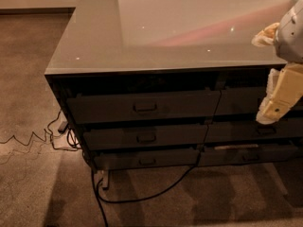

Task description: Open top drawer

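At the bottom of the frame, a black cable point(142, 197) loops over the carpet point(38, 188). The robot's base could catch on it if it rolls closer.

Next come three dark drawers in a stack. The low drawer point(118, 161) and the middle drawer point(113, 138) are thin. The top drawer point(104, 109) is the tall one, left of the middle of the frame, with a small handle point(145, 107). Only a dark gap shows above it, so I cannot see what is inside any drawer.

The gripper point(274, 109) hangs at the right edge, in front of the next stack point(236, 102) and well apart from the handle. It is spread open. It could grab the wrong drawer there, or slip off the little handle.

Farthest back is the shiny counter top point(165, 32).
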`<state>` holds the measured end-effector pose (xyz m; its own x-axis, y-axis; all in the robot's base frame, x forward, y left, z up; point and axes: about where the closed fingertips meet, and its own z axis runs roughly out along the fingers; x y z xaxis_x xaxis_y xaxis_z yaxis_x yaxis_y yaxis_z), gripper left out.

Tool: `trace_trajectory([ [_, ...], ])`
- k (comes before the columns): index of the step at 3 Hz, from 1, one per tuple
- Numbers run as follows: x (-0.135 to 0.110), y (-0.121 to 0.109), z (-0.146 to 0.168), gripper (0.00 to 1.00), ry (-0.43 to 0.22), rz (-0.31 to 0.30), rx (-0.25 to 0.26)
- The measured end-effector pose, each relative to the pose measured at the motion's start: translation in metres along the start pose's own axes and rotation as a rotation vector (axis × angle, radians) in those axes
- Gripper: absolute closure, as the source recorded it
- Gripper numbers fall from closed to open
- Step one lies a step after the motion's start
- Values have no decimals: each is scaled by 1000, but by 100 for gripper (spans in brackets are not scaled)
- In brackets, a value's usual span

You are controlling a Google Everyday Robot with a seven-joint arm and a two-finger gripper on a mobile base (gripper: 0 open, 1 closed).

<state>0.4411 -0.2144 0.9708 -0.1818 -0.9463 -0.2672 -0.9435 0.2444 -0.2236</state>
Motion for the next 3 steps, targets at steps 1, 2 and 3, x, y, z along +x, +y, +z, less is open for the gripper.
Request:
trace_trajectory([
  [1,-6,0,20,0,-101,-64,-45],
  [2,-21,1,53,0,-172,-128,-100],
  [3,-34,5,91,0,-219,-146,-157],
])
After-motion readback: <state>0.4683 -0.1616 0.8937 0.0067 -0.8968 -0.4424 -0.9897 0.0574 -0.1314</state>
